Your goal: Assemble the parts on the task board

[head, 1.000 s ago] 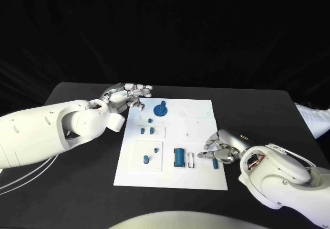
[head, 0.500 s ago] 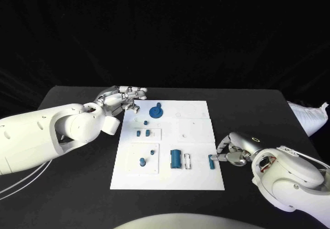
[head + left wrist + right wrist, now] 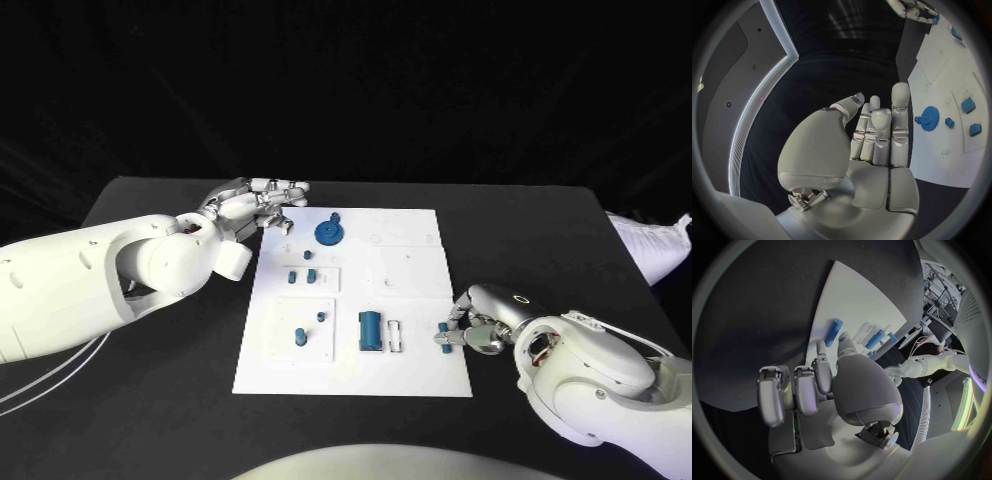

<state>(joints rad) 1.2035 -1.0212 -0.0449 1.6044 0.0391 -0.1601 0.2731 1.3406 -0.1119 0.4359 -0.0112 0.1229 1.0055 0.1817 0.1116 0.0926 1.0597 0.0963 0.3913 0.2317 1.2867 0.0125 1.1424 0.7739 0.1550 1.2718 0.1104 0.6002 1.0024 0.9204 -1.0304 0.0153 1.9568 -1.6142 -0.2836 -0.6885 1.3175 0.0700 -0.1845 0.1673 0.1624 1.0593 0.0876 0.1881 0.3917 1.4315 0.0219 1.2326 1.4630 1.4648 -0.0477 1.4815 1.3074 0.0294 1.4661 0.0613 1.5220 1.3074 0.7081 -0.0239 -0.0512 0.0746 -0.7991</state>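
The white task board (image 3: 411, 250) lies mid-table. On it are a blue gear (image 3: 330, 233), a blue block (image 3: 371, 329) and several small blue pieces (image 3: 294, 277). A blue pin (image 3: 444, 338) lies at the board's right edge. My right hand (image 3: 479, 325) is beside it, with thumb and a finger open around the pin. My left hand (image 3: 260, 205) hovers off the board's far left corner, fingers straight and holding nothing. In the left wrist view that hand (image 3: 873, 145) stands beside the gear (image 3: 927, 119).
A narrow white slot (image 3: 397, 338) sits between the blue block and the pin. Black table (image 3: 548, 230) surrounds the board on every side. A white cloth (image 3: 649, 240) lies off the table's right edge.
The camera shifted after the earliest frame. Since half a second ago my right hand's fingers have drawn in over the pin and cover more of it. My left hand has stayed put.
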